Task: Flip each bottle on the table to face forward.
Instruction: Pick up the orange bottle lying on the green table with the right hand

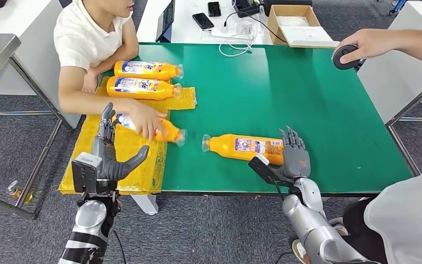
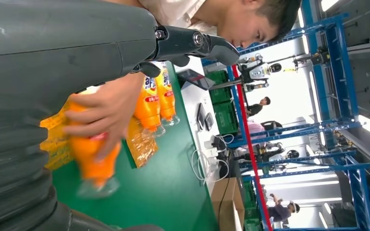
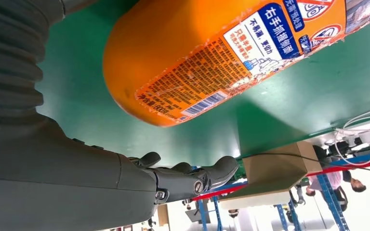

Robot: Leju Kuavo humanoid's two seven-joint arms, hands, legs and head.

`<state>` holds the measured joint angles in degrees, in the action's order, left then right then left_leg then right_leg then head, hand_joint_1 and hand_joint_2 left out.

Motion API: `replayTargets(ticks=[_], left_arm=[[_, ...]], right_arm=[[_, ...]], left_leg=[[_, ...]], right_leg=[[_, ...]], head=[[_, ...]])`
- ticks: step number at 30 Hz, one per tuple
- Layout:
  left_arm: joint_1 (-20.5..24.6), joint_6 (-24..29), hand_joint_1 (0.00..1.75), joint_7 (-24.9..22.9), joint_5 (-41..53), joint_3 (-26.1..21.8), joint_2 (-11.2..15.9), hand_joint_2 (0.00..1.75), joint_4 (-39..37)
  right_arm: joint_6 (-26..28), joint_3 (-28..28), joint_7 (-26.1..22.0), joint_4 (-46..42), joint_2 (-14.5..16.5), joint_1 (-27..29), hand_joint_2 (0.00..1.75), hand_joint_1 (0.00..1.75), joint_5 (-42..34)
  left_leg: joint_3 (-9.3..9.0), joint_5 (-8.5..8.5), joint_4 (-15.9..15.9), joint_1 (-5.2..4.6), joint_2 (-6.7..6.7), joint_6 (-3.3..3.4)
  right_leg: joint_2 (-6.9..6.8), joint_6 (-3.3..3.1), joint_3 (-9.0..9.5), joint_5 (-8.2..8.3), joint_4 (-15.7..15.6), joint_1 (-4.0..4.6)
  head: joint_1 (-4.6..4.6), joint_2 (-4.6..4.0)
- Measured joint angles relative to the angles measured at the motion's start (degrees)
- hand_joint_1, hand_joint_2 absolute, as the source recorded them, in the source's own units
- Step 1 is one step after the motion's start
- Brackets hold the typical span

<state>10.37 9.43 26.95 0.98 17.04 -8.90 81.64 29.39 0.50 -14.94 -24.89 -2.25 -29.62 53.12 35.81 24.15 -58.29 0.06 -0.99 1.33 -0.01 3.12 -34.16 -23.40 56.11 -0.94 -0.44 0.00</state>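
We note four orange plastic bottles with clear caps and printed labels lying on their sides on the green surface (image 1: 318, 99). Two rest side by side at the far left, one (image 1: 147, 69) just behind the other (image 1: 142, 87), on a yellow plastic sheet (image 1: 126, 159). A third (image 1: 162, 130) lies nearer, under a person's hand (image 1: 143, 120). The fourth (image 1: 244, 148) lies alone near the front edge, cap pointing left. Our right hand (image 1: 294, 154) stands at its base end with fingers apart and pointing forward, about level, holding nothing; whether the fingers touch the bottle we cannot tell. The right wrist view shows that bottle's (image 3: 221, 53) small-print barcode side turned up. Our left hand (image 1: 112, 157) is open, thumb out, just beside the person's hand. We judge the bottles rigid and rounded, with a glossy label film that may slip; lying down they should roll readily. The weight cannot be judged. We would take hold across the broad mid-body and rotate about the long axis.
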Motion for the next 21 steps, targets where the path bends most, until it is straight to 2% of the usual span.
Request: replayTargets(ticks=[5,9,15,19,21], left_arm=[[0.7,-1.6,0.0,-2.6,-2.4,0.5,-0.1,1.75,-0.9],[1.9,-5.4,0.0,-6.1,-7.5,1.3,-0.2,1.75,-2.3],[3.1,-6.8,0.0,-7.5,-8.9,3.3,-0.3,1.75,-3.5],[4.3,-8.0,0.0,-9.1,-10.3,4.2,-0.3,1.75,-4.9],[5.0,-9.7,0.0,-10.3,-12.5,4.6,-0.3,1.75,-5.8]], right_arm=[[-1.3,0.1,2.9,0.7,-0.1,-0.7,1.75,0.0,0.9],[-3.2,0.2,6.0,1.7,-0.4,-2.4,1.75,0.0,2.0],[-10.8,0.3,9.5,3.5,-1.0,-4.1,1.75,0.0,1.9],[-13.6,0.3,9.3,4.4,-1.4,-4.7,1.75,1.75,1.3],[-14.6,0.2,7.2,4.7,-1.5,-4.9,1.75,1.75,0.8]], left_leg=[[0.02,-0.01,0.0,0.0,-0.01,0.0],[0.01,-0.02,0.0,0.0,0.0,0.01],[0.02,-0.02,0.0,-0.01,-0.01,0.01],[0.02,-0.01,0.0,0.0,-0.02,0.01],[0.02,-0.01,0.0,0.0,-0.01,0.01]], right_leg=[[0.0,0.0,-0.01,0.0,0.0,0.0],[0.0,0.0,0.0,0.01,0.0,-0.01],[0.0,0.01,0.0,0.01,0.0,-0.01],[0.0,0.01,-0.01,0.01,0.0,0.0],[0.0,0.01,-0.01,0.01,0.0,0.0]], head=[[0.0,0.0],[0.0,0.0],[0.01,0.0],[0.01,0.0],[0.01,0.0]])
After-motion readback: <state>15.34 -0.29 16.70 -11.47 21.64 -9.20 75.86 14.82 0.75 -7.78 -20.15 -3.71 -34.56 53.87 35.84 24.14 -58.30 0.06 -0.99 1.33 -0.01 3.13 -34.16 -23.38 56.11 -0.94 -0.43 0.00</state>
